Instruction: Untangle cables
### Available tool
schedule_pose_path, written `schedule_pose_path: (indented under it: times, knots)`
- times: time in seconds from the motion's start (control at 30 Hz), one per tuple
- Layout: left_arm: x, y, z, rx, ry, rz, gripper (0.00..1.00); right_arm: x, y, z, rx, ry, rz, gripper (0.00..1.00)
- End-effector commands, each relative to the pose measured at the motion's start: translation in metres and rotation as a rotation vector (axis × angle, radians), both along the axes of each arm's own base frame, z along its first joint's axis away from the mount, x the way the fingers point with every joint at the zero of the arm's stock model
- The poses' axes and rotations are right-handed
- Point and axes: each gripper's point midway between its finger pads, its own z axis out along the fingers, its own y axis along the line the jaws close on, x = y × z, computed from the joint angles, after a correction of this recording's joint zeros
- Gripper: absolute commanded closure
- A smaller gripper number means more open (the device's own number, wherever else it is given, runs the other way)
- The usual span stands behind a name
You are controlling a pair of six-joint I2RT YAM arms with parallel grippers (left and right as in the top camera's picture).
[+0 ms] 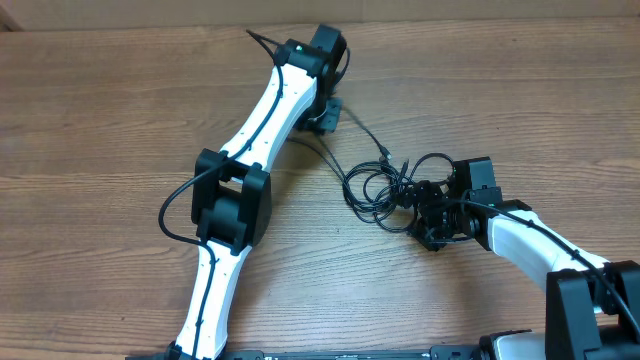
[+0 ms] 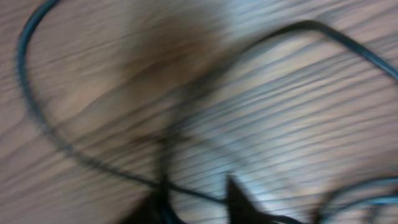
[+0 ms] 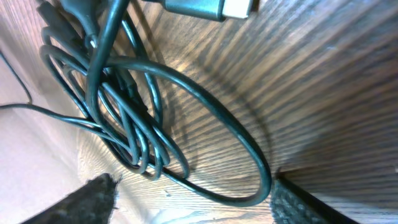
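The left wrist view is smeared: cables (image 2: 311, 26) and desk (image 2: 280, 124) grain blur, the left jaws mere dark tips cut by the bottom edge. Overhead, the left arm (image 1: 262, 110) hides them. A plug (image 3: 208, 7) is cropped at the right wrist view's top.

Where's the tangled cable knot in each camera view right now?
Overhead: cable knot right of centre.
Left wrist: blurred; loose strands, only the knot's edge loops showing at lower right.
Right wrist: the knot's stacked loops at left.
Shared landmark: the wood-grain table.
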Motion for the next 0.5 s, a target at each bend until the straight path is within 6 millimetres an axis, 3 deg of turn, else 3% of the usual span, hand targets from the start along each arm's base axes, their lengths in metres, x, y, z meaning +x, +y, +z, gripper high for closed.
schedule_pose_path:
  times: [0.0,0.13,0.23,0.37,0.47]
  knots:
    - [0.005,0.042,0.01,0.107,-0.026,0.085,0.56,-0.006,-0.018,-0.021,-0.108,0.029,-0.029,0.06]
    - [0.005,0.066,0.017,0.104,0.003,0.134,0.51,-0.006,-0.018,-0.021,-0.108,0.029,-0.029,0.02]
    - [0.008,0.068,0.034,0.037,0.01,0.147,0.43,-0.003,-0.015,-0.016,-0.084,0.02,-0.02,0.02]
    - [0.018,0.045,0.083,-0.135,-0.051,0.074,0.38,0.014,-0.004,0.011,0.021,-0.076,0.069,0.05]
    - [0.024,0.015,0.128,-0.286,-0.139,-0.044,0.28,0.026,-0.011,0.031,0.057,-0.11,0.057,0.04]
